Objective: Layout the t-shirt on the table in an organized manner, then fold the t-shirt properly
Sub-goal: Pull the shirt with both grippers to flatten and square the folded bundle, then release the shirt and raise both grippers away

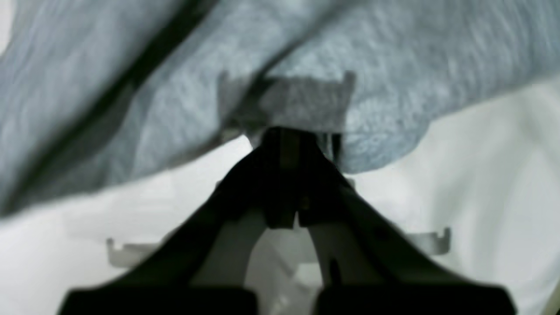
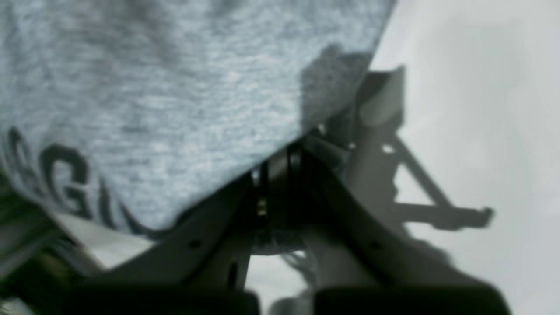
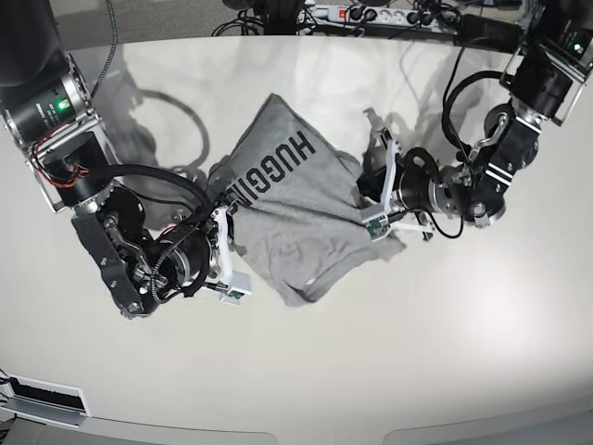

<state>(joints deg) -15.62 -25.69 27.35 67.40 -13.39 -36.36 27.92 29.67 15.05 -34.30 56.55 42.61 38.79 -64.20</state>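
I'm looking down on what reads as a robotics lab or office-style test room: the work surface is a broad, glossy off-white table (image 3: 296, 371) with a curved edge, more like conference furniture than a home piece. Past its far edge I see a power strip (image 3: 371, 14) full of plugs and loose black cables (image 3: 259, 19) on grey carpet (image 3: 157, 19). Two motorised arms (exposed wiring, lit green indicators) are mounted over it.
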